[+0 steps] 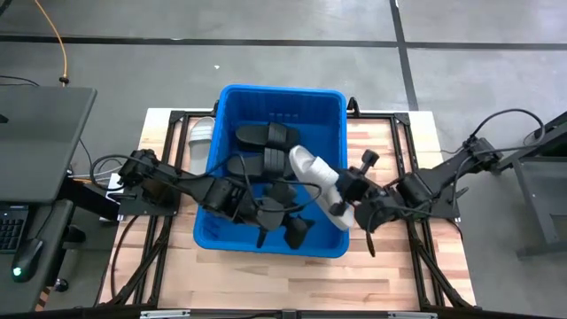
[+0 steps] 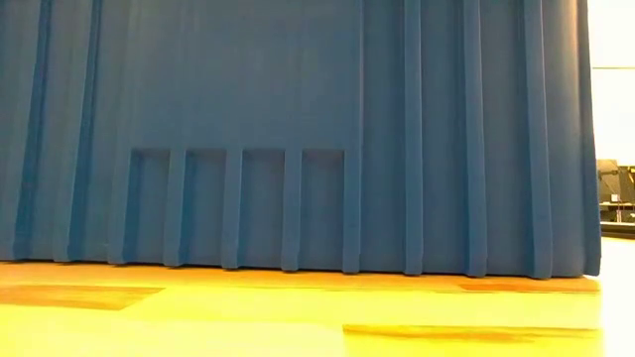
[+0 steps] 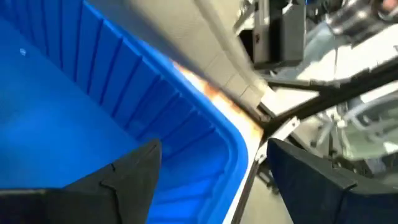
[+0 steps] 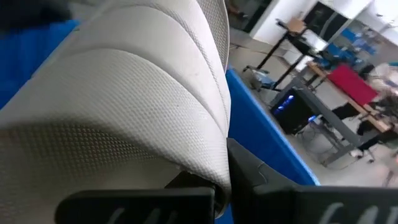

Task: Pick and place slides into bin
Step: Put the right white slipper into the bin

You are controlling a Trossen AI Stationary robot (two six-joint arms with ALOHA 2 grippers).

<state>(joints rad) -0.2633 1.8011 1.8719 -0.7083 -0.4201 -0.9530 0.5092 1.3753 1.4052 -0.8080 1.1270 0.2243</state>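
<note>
- Over the right wall of the bin (image 1: 232, 95), a pale grey-white slide (image 1: 312, 166) is held by the right gripper (image 1: 347, 206); its jaws are closed tight on the sandal's near end, and the sandal slants from the rim towards the bin's middle.
- The step in hand is judged to be the placing of this slide; what is called for next is that the sandal be brought fully inside the walls, the jaws opened, and the arm lifted clear without the rim being caught.
- Above the bin near its near wall, the left gripper (image 1: 266, 215) is seen with its jaws spread wide and nothing between them in the left wrist view.
- Two black slides are counted in the bin, towards the far wall (image 1: 266, 136).
- Two pale slides are counted: the held one, and another (image 1: 200, 138) lying on the table just left of the bin.
- One bin is seen.
</note>
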